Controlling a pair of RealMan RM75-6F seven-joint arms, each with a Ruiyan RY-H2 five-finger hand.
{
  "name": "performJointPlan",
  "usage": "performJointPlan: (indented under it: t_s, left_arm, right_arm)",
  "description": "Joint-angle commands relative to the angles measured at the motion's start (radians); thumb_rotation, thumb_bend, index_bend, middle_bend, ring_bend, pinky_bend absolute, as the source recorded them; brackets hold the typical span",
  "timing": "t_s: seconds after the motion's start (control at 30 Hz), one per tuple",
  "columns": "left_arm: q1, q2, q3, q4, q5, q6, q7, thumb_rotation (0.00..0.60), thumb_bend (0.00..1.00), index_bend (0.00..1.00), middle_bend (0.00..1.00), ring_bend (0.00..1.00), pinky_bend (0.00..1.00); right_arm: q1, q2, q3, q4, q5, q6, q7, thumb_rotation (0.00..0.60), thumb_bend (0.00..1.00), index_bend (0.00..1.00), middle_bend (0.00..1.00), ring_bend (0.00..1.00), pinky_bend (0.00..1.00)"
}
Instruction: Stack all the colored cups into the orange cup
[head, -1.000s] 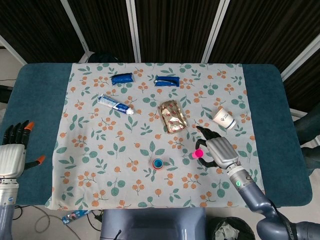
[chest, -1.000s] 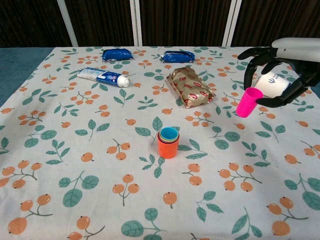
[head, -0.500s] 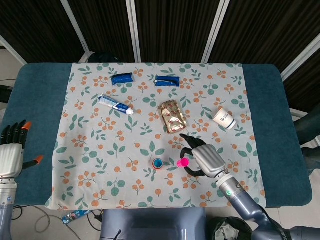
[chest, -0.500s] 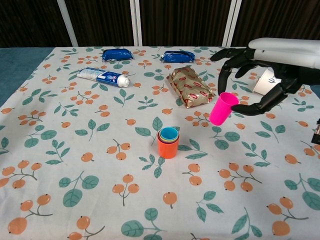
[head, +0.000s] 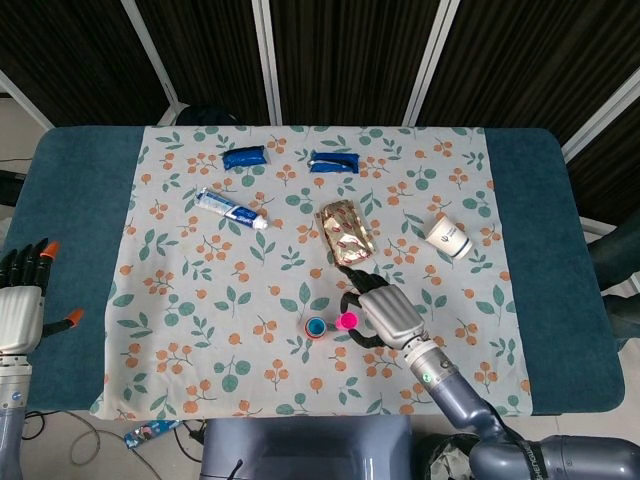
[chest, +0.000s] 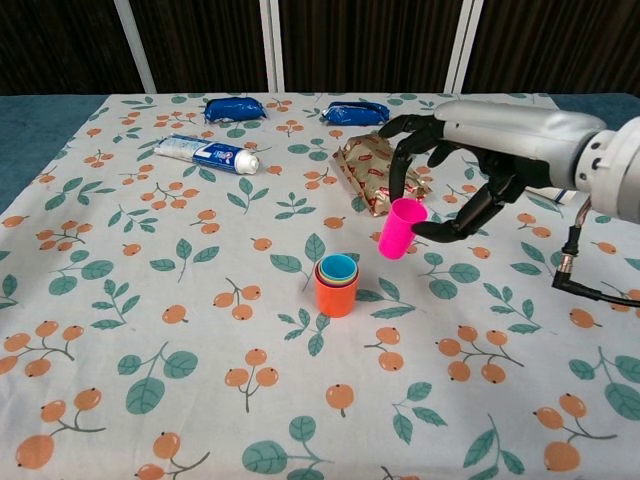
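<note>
Far to the left, the left hand (head: 22, 290) hovers over the desk's (head: 80, 200) left end, its fingers spread and holding nothing, well apart from anything that matters here. Toward the middle of the patterned cloth stands the orange cup (chest: 336, 289), upright and mouth up, with smaller cups already nested in it, the innermost a blue cup (chest: 338, 266). Just right of that stack, raised off the cloth, is the pink cup (chest: 401, 227), pinched between the thumb and the fingers (chest: 405, 166) of the right hand (chest: 460, 160), which is by far the nearer hand. The pink cup's long axis is close to upright, tipped slightly, its open mouth upward. The stack therefore lies left of the held cup and lower. The right forearm reaches in from the right, palm down, the other fingers arched over the cup's rim.
</note>
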Motion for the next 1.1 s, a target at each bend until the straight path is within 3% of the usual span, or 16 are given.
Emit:
performJointPlan:
  t_s: [0.03, 1.1]
  left_arm:
    - [0.000, 0.000, -0.001, 0.000, 0.000, -0.002, 0.000, 0.600, 0.08, 0.05, 0.02, 0.00, 0.01]
    - [0.005, 0.000, -0.013, 0.004, 0.002, -0.015, 0.000, 0.600, 0.08, 0.05, 0.02, 0.00, 0.01]
  right_arm:
    - [0.015, -0.021, 0.007, 0.014, 0.019, -0.001, -0.018, 0.600, 0.44, 0.53, 0.04, 0.11, 0.19]
    - [0.083, -0.152, 0.027, 0.069, 0.117, 0.025, -0.102, 0.600, 0.45, 0.54, 0.04, 0.11, 0.19]
